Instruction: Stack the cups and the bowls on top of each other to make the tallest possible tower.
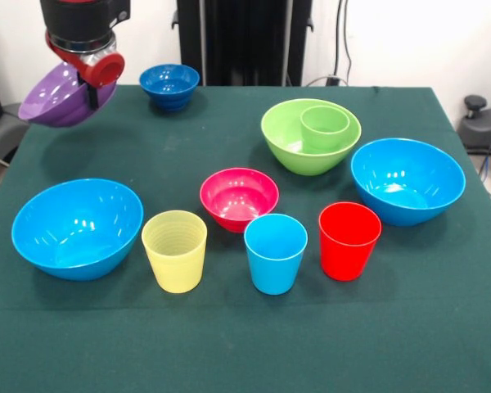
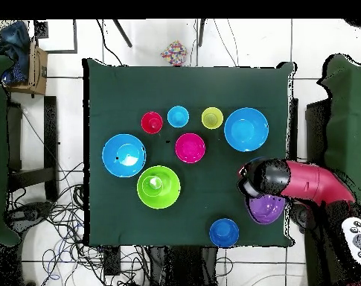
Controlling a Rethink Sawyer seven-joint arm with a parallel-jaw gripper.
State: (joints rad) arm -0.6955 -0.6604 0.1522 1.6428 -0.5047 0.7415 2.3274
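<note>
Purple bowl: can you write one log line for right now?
gripper: shut on purple bowl, lifted at table edge | green cup in lime-green bowl | rest unstacked

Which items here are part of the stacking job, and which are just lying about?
Job items: purple bowl held tilted by the gripper; green bowl with green cup inside; two light blue bowls; pink bowl; dark blue bowl; yellow cup; blue cup; red cup.

Lying about: floor cables; cardboard box.
</note>
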